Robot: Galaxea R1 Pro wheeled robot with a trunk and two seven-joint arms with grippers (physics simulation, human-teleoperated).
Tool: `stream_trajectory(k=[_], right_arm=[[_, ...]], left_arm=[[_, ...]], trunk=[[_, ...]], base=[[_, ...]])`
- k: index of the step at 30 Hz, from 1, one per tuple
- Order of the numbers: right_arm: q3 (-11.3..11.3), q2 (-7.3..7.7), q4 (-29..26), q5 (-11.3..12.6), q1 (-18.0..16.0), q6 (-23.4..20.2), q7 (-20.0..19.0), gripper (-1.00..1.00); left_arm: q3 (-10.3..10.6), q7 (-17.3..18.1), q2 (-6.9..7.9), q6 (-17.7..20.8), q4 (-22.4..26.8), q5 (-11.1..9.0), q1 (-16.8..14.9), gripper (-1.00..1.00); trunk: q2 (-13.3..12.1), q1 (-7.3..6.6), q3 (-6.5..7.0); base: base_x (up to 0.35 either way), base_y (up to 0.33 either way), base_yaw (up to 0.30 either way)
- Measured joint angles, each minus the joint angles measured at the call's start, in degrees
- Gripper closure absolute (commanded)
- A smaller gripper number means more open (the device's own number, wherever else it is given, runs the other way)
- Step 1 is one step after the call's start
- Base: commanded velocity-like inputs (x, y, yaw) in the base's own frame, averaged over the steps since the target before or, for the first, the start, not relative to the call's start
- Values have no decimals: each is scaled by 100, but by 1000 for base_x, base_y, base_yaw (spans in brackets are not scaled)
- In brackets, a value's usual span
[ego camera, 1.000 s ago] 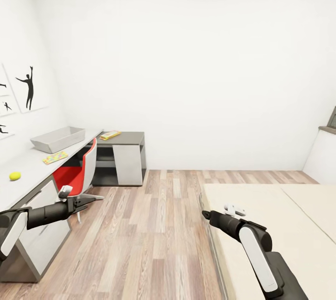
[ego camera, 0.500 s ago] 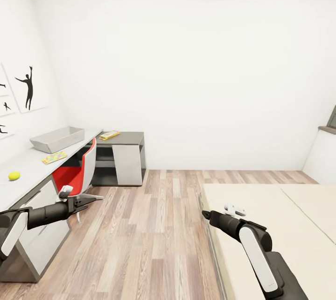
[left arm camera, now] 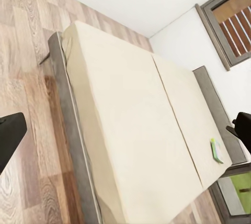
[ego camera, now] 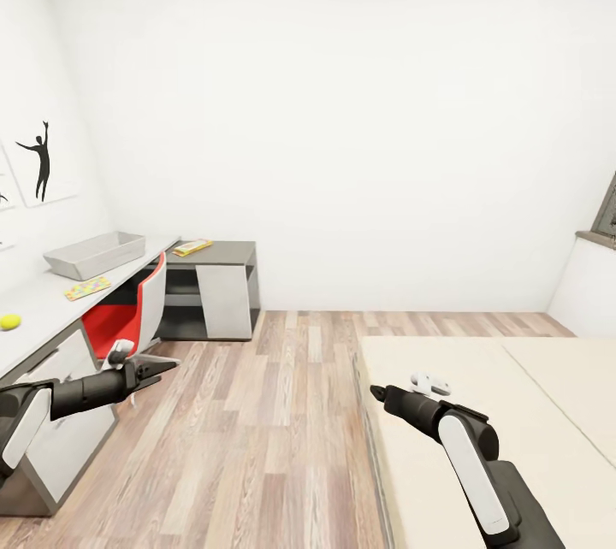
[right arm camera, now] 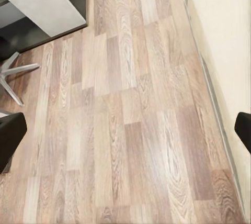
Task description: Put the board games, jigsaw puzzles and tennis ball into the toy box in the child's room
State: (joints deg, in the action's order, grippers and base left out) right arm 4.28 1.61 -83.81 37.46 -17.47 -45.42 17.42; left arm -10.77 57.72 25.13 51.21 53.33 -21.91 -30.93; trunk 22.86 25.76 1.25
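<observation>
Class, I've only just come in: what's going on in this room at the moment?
A two-armed robot stands on the wood floor between the table and the bed, holding nothing. Its left gripper and right gripper hang over the floor, both open. On the table sit the grey toy box, a jigsaw puzzle and the tennis ball. One board game lies on the bed near the headboard.
</observation>
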Motion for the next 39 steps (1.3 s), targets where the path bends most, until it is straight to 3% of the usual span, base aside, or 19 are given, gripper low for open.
stream_trajectory(k=[39], right_arm=[[-9, 1, 1, 0, 0, -4, 0, -100]], left_arm=[[0, 0, -17, 1, 3, 0, -1, -100]], trunk=[[1, 0, 0]], base=[[0, -223, 0]])
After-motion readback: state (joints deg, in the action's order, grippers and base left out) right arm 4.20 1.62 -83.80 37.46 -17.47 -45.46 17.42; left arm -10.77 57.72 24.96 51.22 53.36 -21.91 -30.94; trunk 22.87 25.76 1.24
